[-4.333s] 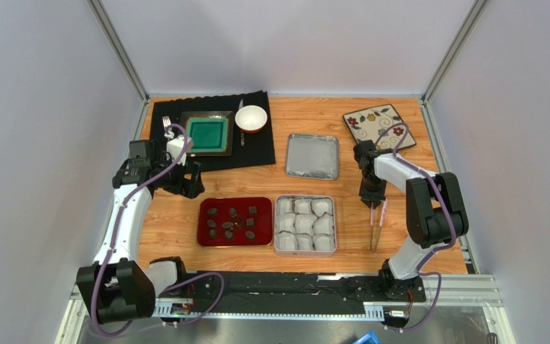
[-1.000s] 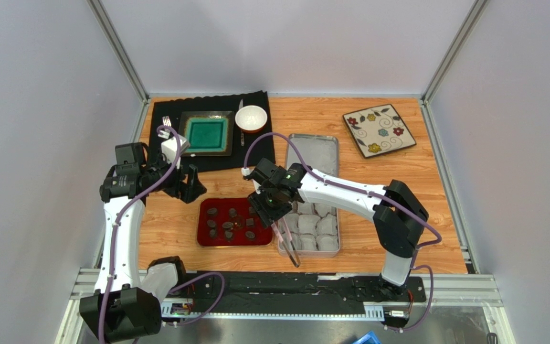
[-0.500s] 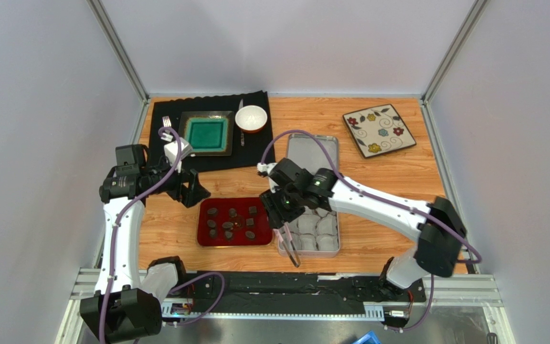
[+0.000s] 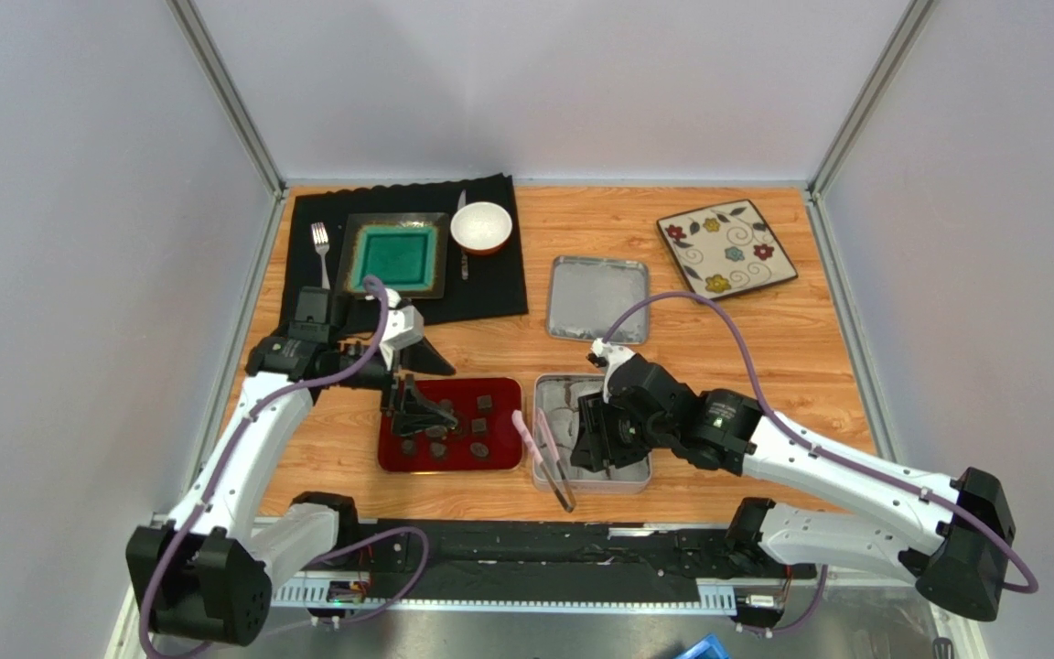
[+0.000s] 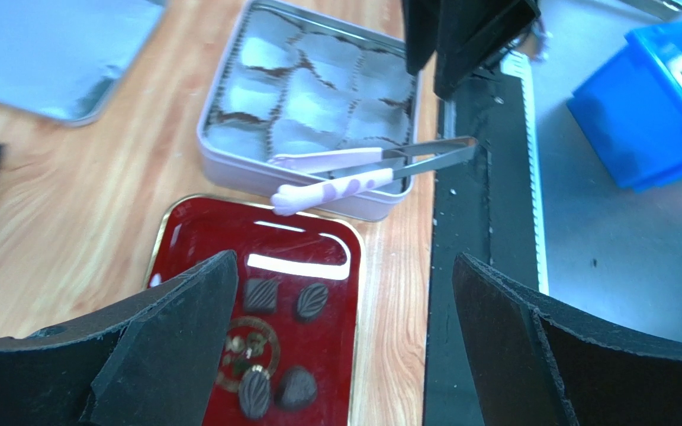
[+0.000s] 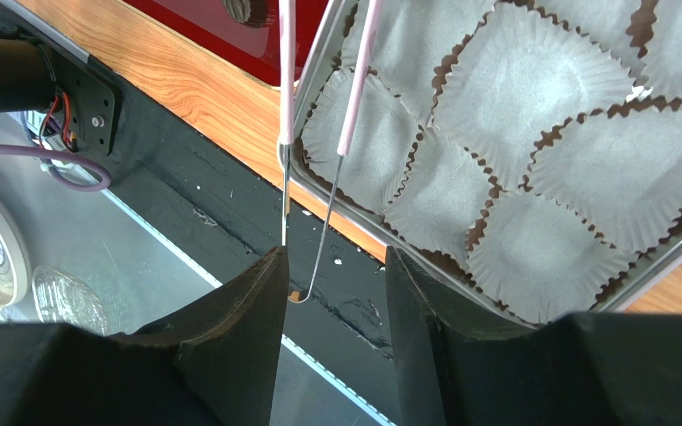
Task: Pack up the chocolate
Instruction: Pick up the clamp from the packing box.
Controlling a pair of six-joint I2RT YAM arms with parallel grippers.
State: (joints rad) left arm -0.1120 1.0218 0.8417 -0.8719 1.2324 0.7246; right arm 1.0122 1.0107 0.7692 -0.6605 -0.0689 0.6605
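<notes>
Several small dark chocolate pieces (image 4: 453, 429) lie on a red tray (image 4: 505, 460); four of them (image 5: 263, 293) show in the left wrist view. My left gripper (image 4: 416, 402) (image 5: 343, 262) hangs wide open over the tray (image 5: 211, 240), holding nothing. To the right is a silver tin (image 4: 648, 474) (image 5: 256, 173) lined with white paper cups (image 6: 522, 84). Pink-tipped tongs (image 4: 551, 467) (image 5: 336, 188) (image 6: 353, 89) rest across the tin's left rim, their metal end toward the front. My right gripper (image 4: 585, 437) (image 6: 336, 257) hovers open over the tin, touching nothing.
The tin's lid (image 4: 599, 298) lies behind the tin. A floral plate (image 4: 726, 250) sits at back right. A black mat at back left carries a green plate (image 4: 398, 257), a white bowl (image 4: 480, 227) and a fork (image 4: 321, 247). A blue bin (image 5: 647, 115) stands beyond the table's front.
My right gripper has moved right, from the tray's edge to over the tin, leaving the tongs on the tin's rim. My left arm has swung right and toward the front over the red tray.
</notes>
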